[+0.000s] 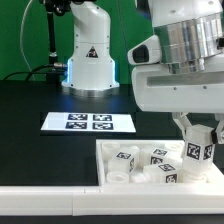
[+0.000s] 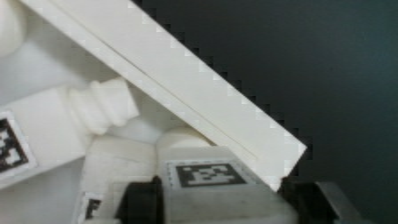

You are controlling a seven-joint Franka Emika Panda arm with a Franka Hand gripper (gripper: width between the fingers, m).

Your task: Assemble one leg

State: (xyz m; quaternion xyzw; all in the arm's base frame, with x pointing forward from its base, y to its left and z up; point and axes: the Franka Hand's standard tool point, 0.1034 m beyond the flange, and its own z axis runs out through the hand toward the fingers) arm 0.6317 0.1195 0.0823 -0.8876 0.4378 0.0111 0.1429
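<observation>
So the leg (image 1: 197, 151) is sitting right between my fingers, long axis roughly upright, over the right end of the tray (image 1: 110, 152) on the exterior view's right. My gripper (image 1: 198, 150) is clamped on it, nothing to reach for. The wrist view shows its tag (image 2: 210, 173) up close plus the tray wall (image 2: 196, 90) slanting past, which the exterior view can't. The exterior view has the other loose parts (image 1: 140, 160) and the marker board (image 1: 88, 122) farther back.

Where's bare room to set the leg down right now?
Free: the black table on the exterior view's left of the tray, in front of the marker board; also the strip between that board and the tray. Crowded: inside the tray, where loose white parts cluster under the gripper.
</observation>
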